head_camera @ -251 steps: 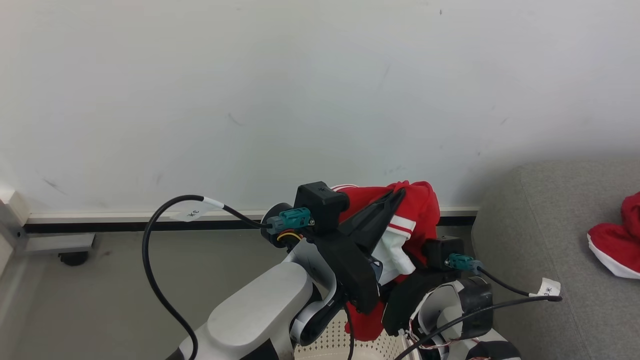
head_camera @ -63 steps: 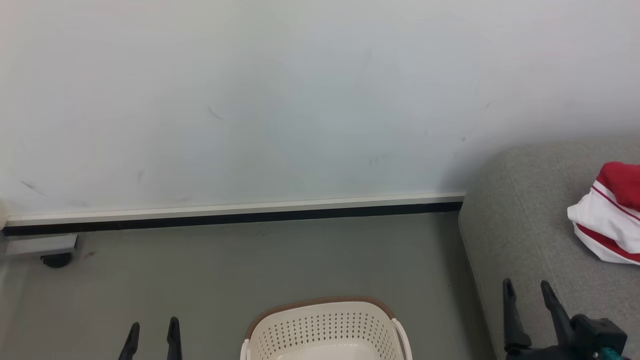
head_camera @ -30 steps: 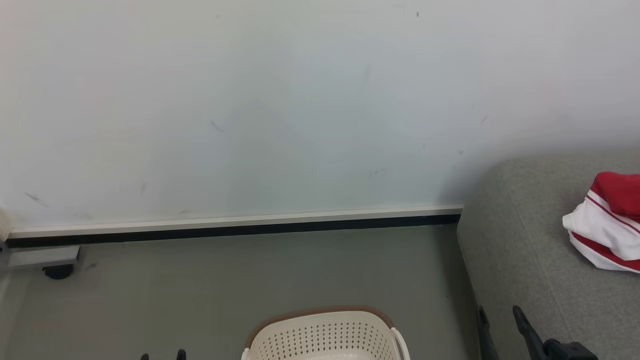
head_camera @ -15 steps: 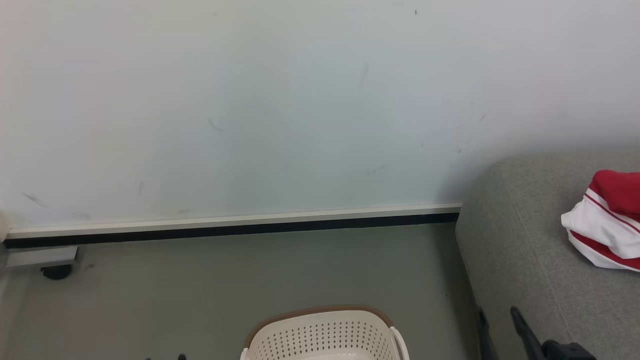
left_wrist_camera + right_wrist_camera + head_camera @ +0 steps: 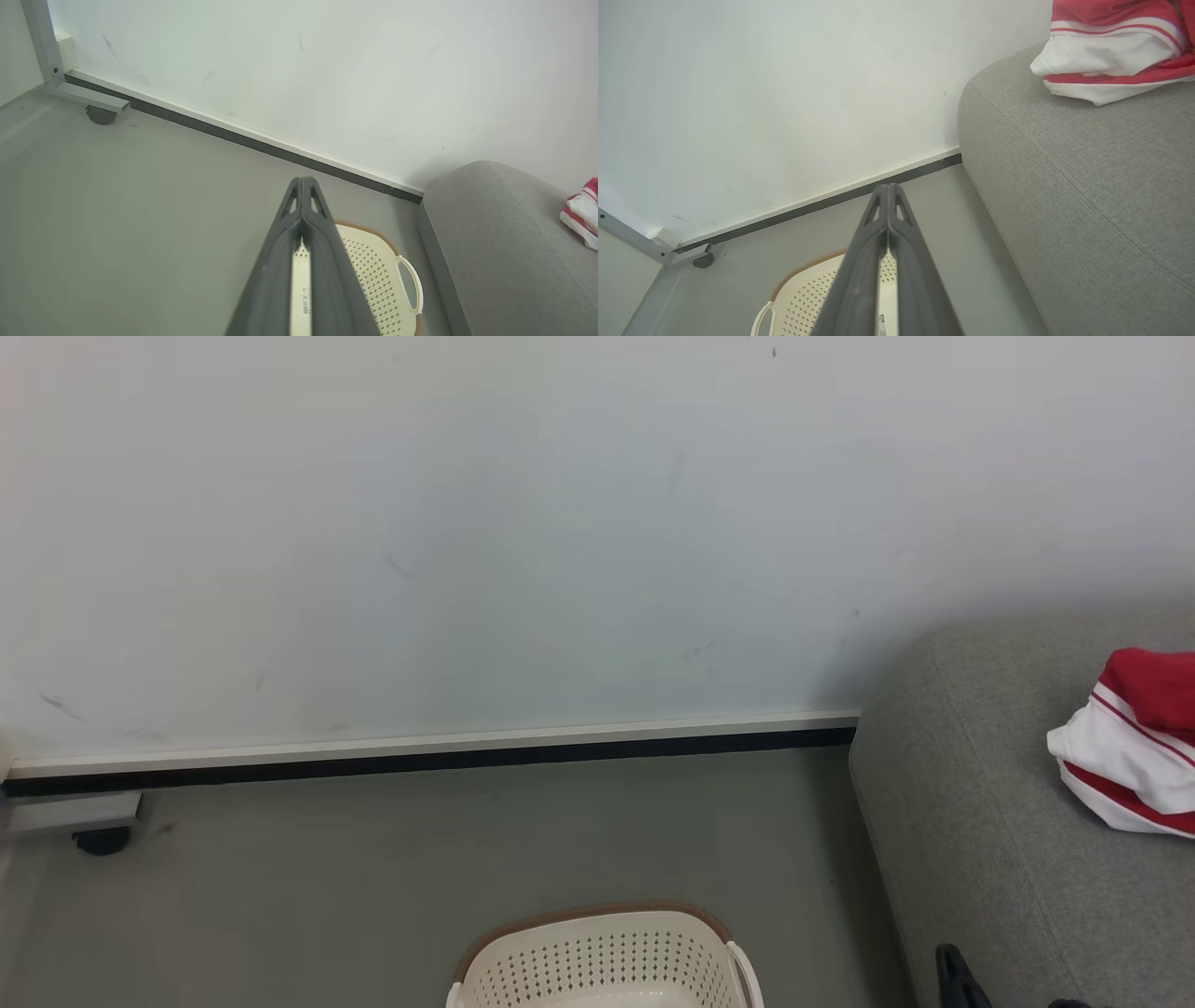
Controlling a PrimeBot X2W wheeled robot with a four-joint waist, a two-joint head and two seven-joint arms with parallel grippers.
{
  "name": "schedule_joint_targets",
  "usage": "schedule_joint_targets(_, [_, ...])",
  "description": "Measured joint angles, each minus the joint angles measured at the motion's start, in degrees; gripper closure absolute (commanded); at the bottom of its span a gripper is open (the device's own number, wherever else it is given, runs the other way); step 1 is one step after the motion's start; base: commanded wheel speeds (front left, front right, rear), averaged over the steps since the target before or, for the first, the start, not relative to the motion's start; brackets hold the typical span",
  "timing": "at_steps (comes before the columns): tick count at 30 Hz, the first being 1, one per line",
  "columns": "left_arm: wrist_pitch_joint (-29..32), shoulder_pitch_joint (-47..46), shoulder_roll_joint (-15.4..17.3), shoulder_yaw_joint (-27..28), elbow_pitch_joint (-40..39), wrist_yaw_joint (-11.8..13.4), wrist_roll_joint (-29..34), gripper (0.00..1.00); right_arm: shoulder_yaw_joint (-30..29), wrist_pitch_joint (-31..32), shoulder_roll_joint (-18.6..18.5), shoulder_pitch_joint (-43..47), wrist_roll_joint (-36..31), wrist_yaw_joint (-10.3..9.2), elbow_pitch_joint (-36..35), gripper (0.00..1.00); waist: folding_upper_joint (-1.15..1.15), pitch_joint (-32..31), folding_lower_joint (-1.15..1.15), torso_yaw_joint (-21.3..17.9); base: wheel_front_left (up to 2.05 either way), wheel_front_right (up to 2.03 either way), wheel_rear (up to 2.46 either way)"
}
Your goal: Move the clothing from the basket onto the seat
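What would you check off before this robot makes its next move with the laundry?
1. Left pincer free of cloth: ok, shut with nothing between its fingers.
2. Right pincer free of cloth: ok, shut and empty too.
3. Clothing landed on the seat: ok, a red-and-white bundle rests on the grey fabric.
4. Basket upright on the floor beside the seat: ok.
5. Basket emptied: cannot tell, its bottom is out of sight; the part that shows holds no red.
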Motion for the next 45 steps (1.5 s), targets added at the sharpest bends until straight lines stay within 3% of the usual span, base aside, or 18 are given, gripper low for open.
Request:
schedule_joint_targets(18, [4.05, -3.96, -0.11, 0.35, 1.49, -1.03, -16.63, 1.0, -1.56, 1.51, -1.7, -2.05, 19.74, -0.01, 0.37, 1.0, 0.0, 0.77, 0.0, -0.39, 0.0, 0.0, 0.0])
schedule_joint_targets(45, [8.79, -8.18, -0.23, 0.89, 3.28, -2.4, -35.11, 1.0, -2.92, 2.97, -3.96, -4.33, 42.59, -0.01, 0.6, 1.0, 0.0, 1.88, 0.0, -0.94, 0.0, 0.0, 0.0])
